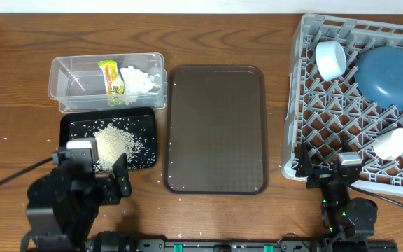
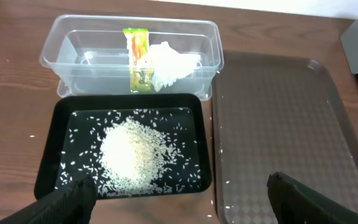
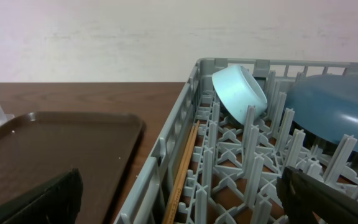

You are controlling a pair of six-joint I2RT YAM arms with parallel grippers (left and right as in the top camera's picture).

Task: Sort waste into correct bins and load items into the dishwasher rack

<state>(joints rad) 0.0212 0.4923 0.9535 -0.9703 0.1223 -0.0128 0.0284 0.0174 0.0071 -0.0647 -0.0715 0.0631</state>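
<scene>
Lying between black tray and dishwasher rack: brown serving tray; rice piled in black tray; wrapper, tissue in clear tub; blue bowl, white bowl, chopstick in rack; left gripper high, right gripper low at near table edge, jaws wide apart, holding nothing.
</scene>
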